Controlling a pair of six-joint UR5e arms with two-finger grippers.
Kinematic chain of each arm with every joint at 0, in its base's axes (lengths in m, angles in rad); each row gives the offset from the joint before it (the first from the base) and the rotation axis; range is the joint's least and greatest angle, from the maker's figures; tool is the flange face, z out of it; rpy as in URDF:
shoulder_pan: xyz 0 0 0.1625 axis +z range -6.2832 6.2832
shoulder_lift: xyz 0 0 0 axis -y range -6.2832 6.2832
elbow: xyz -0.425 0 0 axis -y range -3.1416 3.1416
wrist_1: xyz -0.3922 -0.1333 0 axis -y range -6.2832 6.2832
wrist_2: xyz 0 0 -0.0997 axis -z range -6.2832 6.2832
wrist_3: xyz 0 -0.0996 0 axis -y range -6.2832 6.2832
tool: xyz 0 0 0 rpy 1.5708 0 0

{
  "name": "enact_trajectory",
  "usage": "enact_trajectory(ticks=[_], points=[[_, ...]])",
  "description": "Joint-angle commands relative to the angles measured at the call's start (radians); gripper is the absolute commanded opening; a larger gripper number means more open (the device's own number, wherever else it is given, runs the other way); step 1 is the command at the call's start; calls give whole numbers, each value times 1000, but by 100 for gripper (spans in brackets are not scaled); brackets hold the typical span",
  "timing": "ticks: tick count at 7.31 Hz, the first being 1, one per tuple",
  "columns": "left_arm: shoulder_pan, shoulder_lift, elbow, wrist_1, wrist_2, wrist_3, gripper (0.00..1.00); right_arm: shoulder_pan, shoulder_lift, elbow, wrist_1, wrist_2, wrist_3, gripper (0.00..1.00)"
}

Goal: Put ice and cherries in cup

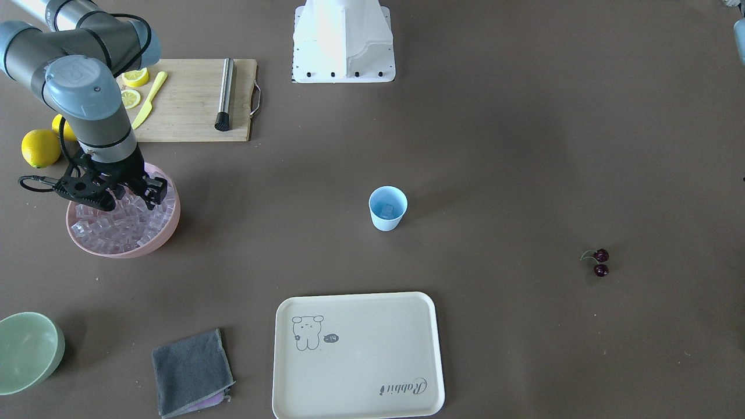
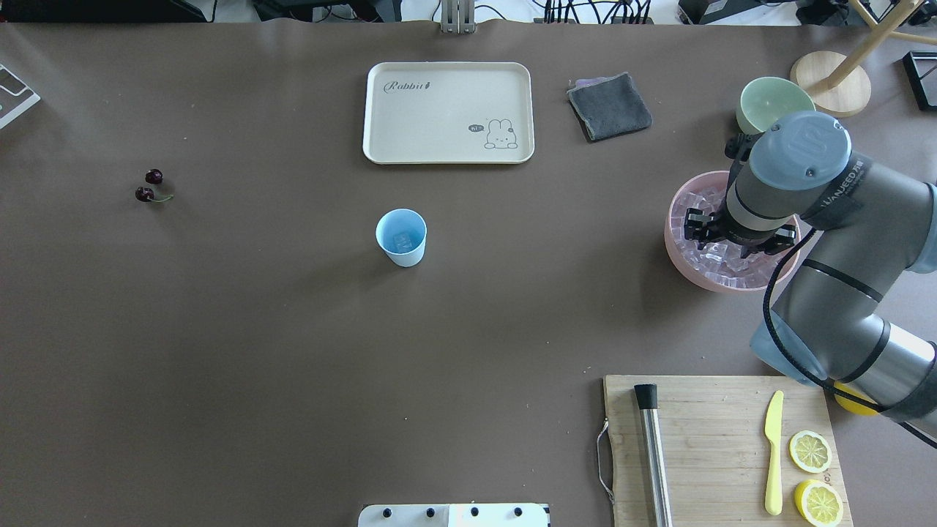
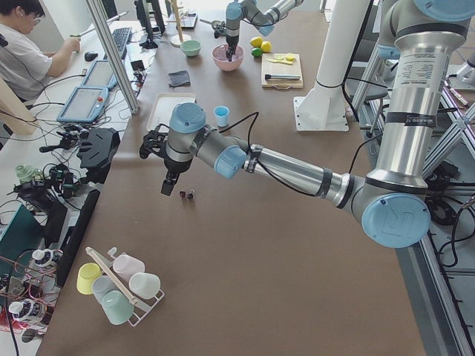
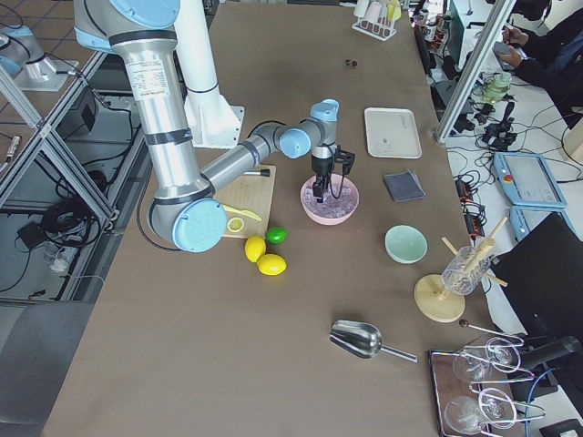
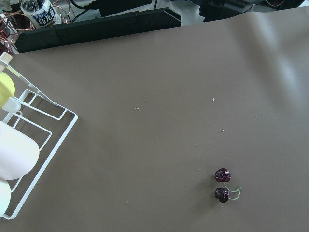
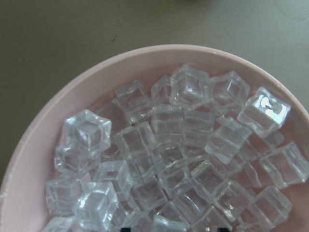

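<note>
The pale blue cup (image 1: 387,208) stands upright mid-table, also in the overhead view (image 2: 401,237); a clear cube seems to lie inside it. The cherries (image 1: 599,262) lie on the bare table far from it, also in the left wrist view (image 5: 222,186). Ice (image 1: 125,227) fills the pink bowl (image 1: 170,230); it fills the right wrist view (image 6: 183,150). My right gripper (image 1: 127,201) is open, fingers down just above the ice (image 2: 721,263). My left gripper (image 3: 171,185) hovers beside the cherries (image 3: 187,195); I cannot tell if it is open.
A cream tray (image 1: 358,355), a grey cloth (image 1: 192,372) and a pale green bowl (image 1: 26,349) lie along the operators' side. A cutting board (image 1: 192,116) with knife, lemon slices and a metal muddler sits behind the pink bowl, lemons (image 1: 41,148) beside it. A wire cup rack (image 5: 29,140) stands near the cherries.
</note>
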Motion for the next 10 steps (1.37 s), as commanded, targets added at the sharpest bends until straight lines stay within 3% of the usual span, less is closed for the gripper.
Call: enact_trajectory(ticks=[1,2,3,10], points=[[0,-3,1,0,0,0,98,0,-1,-5,0,-1,3,68],[0,-3,2,0,0,0,98,-2,0,-3,0,-1,10,67],[0,-7,7,1,2,0,98,-2,-1,-3,0,-1,10,59],[2,-10,7,1,35,0,98,-5,2,-8,0,-1,4,58]])
